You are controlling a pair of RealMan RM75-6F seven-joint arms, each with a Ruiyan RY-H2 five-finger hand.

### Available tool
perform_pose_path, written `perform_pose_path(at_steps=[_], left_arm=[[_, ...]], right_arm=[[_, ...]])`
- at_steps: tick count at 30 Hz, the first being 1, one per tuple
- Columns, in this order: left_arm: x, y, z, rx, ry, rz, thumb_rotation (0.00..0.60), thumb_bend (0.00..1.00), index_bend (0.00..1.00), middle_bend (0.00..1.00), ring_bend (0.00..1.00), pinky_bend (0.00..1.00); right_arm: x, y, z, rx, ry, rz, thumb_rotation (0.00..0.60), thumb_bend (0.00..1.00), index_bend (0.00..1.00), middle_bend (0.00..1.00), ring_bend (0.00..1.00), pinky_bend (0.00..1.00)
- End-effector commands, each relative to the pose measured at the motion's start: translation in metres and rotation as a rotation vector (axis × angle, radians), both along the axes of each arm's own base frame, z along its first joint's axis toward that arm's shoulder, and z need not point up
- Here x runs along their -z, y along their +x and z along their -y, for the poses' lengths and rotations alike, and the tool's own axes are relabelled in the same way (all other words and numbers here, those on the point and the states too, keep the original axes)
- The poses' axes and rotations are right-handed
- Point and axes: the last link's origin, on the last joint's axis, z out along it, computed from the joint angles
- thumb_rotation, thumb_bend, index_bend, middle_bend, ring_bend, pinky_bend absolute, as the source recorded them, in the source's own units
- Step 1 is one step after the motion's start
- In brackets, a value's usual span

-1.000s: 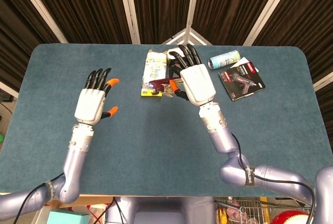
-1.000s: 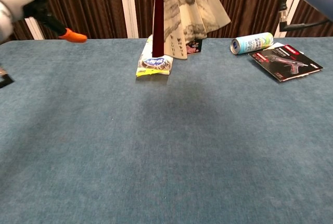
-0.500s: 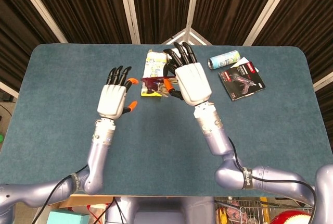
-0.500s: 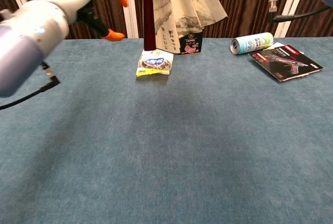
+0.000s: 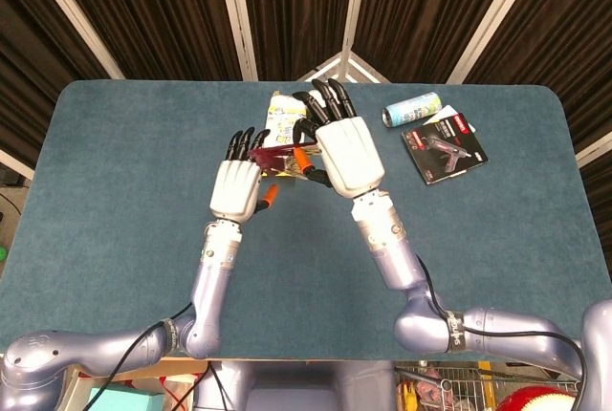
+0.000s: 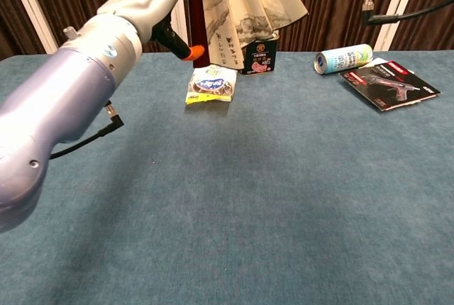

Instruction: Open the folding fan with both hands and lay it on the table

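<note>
Cream paper folding fan with dark red ribs (image 6: 245,0), partly spread, is held above the blue felt table (image 5: 115,182), gripped by the right hand (image 5: 344,148). Left hand (image 5: 237,184) reaches its outer rib; whether it grips cannot be told. One fan, two hands.

bench (image 6: 284,198): you are seeing blue felt | lying on it: snack packet (image 6: 210,84) | dark tin (image 6: 258,57) | can (image 6: 344,58) | booklet (image 6: 389,84)
</note>
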Motion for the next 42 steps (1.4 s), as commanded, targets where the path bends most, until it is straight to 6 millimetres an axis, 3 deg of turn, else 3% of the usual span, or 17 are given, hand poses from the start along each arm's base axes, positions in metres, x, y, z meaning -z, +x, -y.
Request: perform_pose_path(at_steps=[1,8,18,32,42], left_arm=[[0.002,0.003,0.001,0.005,0.002,0.011,0.600,0.47,0.44,0.10,0.00,0.00],[0.008,0.004,0.006,0.023,0.003,0.026,0.600,0.62,0.55,0.13,0.00,0.00],[-0.001,-0.008,0.005,0.011,0.032,0.023,0.600,0.65,0.60,0.13,0.00,0.00],[-0.045,-0.043,-0.001,-0.013,0.106,-0.009,0.600,0.65,0.61,0.14,0.00,0.00],[-0.081,-0.048,-0.004,0.005,0.148,-0.018,0.600,0.65,0.62,0.14,0.00,0.00]], right_arm=[[0.000,0.001,-0.002,-0.008,0.004,0.000,0.600,0.68,0.77,0.21,0.06,0.00],[0.001,0.002,-0.006,-0.025,0.009,-0.008,0.600,0.68,0.77,0.21,0.06,0.00],[-0.001,-0.009,-0.003,0.005,-0.006,-0.024,0.600,0.68,0.77,0.21,0.06,0.00],[-0.009,-0.055,0.007,0.063,-0.063,-0.140,0.600,0.69,0.78,0.22,0.06,0.00],[-0.019,-0.078,0.009,0.056,-0.123,-0.253,0.600,0.69,0.78,0.22,0.06,0.00]])
